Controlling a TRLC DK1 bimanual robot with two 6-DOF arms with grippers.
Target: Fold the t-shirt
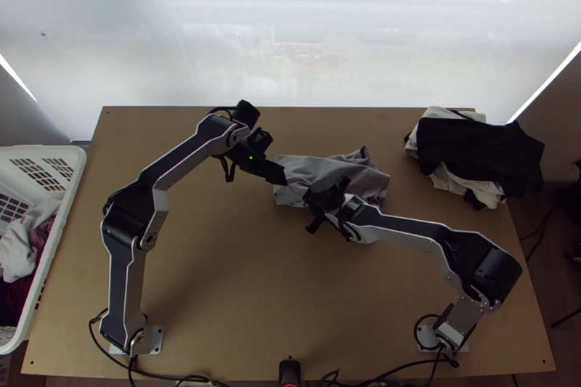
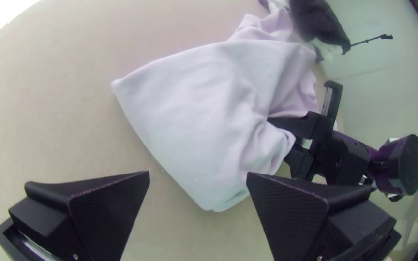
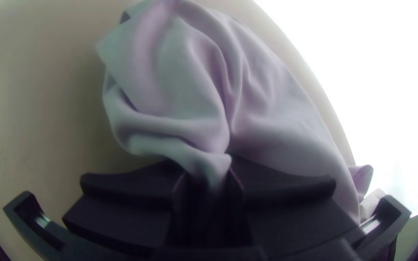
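Working left to right from the top view: basket (image 1: 58,220) with loose clothes (image 1: 18,253), beside the desk (image 1: 218,300)

Left gripper (image 2: 198,172) comes next, at the left end of the t-shirt (image 1: 309,169). Its jaws stand well apart with no cloth between them; a corner of the shirt lies ahead of them. Looks ready for a grasp, though not yet made.

T-shirt: on the desk, beyond its middle, towards the far edge. Grey, compact, doubled over itself. Left part fairly smooth with a clean edge; right part rumpled, a peak of cloth standing up at the far side. Number of folds: cannot tell.

Right gripper (image 3: 206,181) at the near side of the shirt, jaws clenched on a gathered pinch of fabric. Creases fan out from that grip. Which part of the garment it holds, cannot tell.

Far right of the desk: pile of clothes (image 1: 479,151), dark over pale, loosely stacked.

Progress, by my reading: partway. Shirt is down to a small bundle, but no neat packet. Left to do: a hold at the left corner, the rumpled end pulled flat, the last fold laid and edges squared. Risk: the pinched gather may set as a crease unless smoothed after release
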